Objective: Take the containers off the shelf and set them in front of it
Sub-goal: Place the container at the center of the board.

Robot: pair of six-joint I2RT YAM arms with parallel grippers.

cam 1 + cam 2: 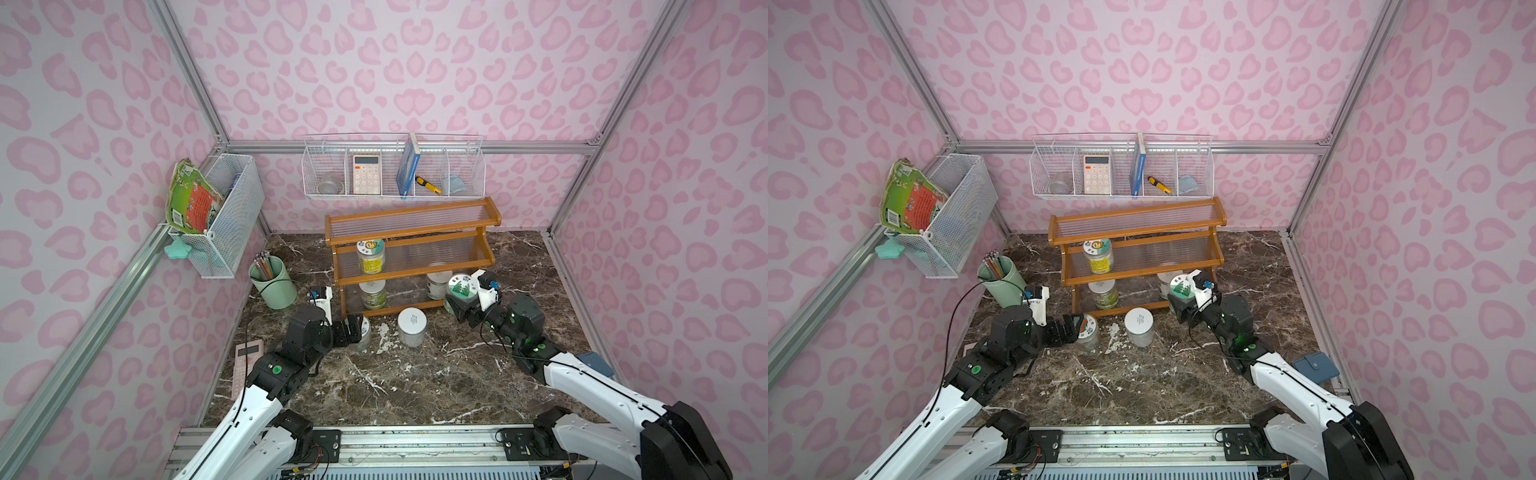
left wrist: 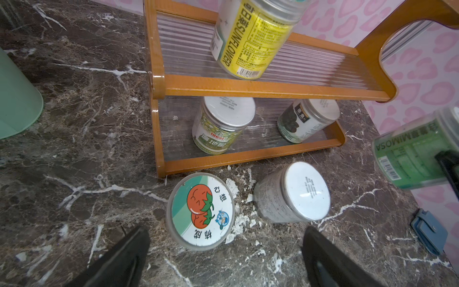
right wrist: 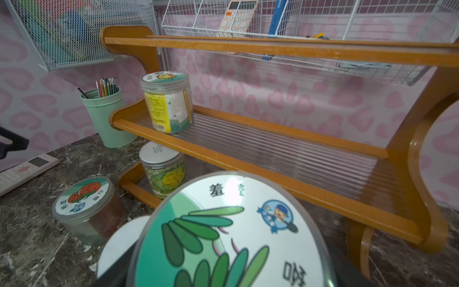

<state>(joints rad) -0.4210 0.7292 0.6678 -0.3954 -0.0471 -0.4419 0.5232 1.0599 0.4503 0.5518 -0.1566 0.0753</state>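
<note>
Dark marble covers the table [image 1: 415, 386], and pink spotted walls close it on 3 sides. At the back stands the shelf [image 1: 411, 230], an orange-brown frame with 3 tiers of clear ribbed panels.

The right gripper [image 1: 457, 305] is clenched on the sides of the mimosa jar [image 1: 462, 286] and holds it with the lid upward, just off the right end of the lowest tier. The jar appears lifted from the table. A side grip likely keeps it level for setting down.

The left gripper [image 1: 1069, 328] has its fingers spread wide and grasps nothing. The tomato jar [image 2: 201, 211] stands on the table just ahead of them, apart from both. This jar looks already delivered. Near it the plain jar [image 1: 411, 326] also stands in front of the shelf.

3 jars are on the shelf. The sunflower jar [image 1: 370, 255] is on the middle tier, toward its left end. The green jar [image 1: 372, 293] and the dark jar [image 1: 436, 284] are on the lowest tier.

All 6 are short clear cylinders with round white lids. 3 lids carry colourful stickers and 3 are plain.
</note>
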